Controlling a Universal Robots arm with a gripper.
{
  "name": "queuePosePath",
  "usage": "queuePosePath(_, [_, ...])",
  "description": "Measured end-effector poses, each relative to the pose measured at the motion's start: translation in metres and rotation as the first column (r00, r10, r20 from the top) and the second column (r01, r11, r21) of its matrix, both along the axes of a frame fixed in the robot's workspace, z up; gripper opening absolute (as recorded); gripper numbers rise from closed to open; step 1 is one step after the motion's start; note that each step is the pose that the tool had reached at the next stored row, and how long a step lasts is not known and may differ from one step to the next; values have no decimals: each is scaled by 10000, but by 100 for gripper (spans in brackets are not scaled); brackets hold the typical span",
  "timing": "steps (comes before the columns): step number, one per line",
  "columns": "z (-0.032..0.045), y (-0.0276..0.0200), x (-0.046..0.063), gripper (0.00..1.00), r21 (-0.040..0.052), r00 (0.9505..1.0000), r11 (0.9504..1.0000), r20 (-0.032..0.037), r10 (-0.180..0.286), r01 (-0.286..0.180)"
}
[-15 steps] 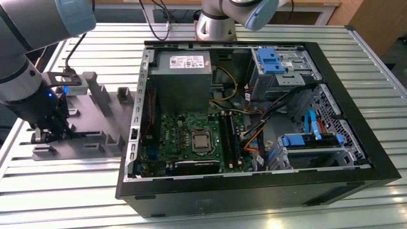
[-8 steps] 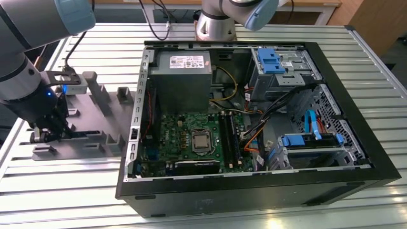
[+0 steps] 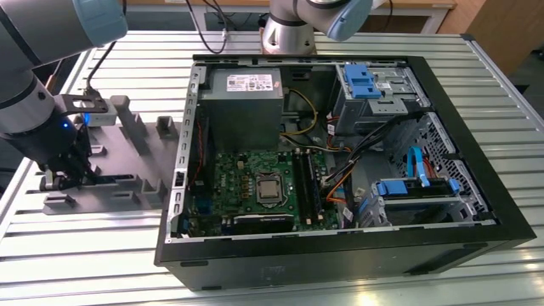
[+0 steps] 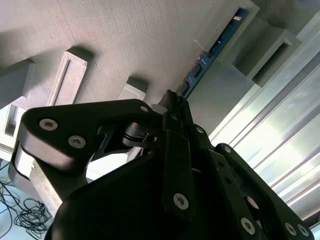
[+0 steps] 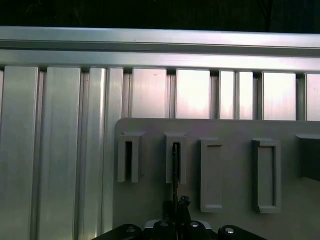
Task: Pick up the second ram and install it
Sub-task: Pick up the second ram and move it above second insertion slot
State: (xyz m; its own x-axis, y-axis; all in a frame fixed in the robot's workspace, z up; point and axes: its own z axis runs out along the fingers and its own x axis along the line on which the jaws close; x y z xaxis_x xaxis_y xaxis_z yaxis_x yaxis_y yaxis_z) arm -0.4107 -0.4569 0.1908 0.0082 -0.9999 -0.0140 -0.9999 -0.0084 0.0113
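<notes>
The second ram (image 4: 211,54) is a thin blue board standing on edge in a slot of the grey holder rack (image 4: 125,40). In the first wrist view the ram (image 5: 176,162) appears edge-on as a dark line in the rack's (image 5: 235,129) second slot. My gripper (image 4: 172,102) has its black fingers drawn together on the near end of the stick, which still rests in the slot. In the exterior view the gripper (image 3: 64,182) is low over the rack (image 3: 127,185), at the exterior view's left of the computer.
An open black computer case (image 3: 476,159) lies on the ribbed metal table (image 3: 85,255). Its green motherboard has long black memory slots (image 3: 307,185) beside the processor socket. Blue drive brackets (image 3: 361,80) sit at the far side. Other rack slots (image 5: 263,172) stand empty.
</notes>
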Motion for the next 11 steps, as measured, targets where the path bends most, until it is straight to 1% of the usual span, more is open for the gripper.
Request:
queuePosePath(4, [22,0,0,14,-1,10000,10000,-1,0,0])
queuePosePath(9, [80,0,0,14,0,10000,10000,0,0,0])
queuePosePath(11, [89,0,0,14,2,10000,10000,2,0,0])
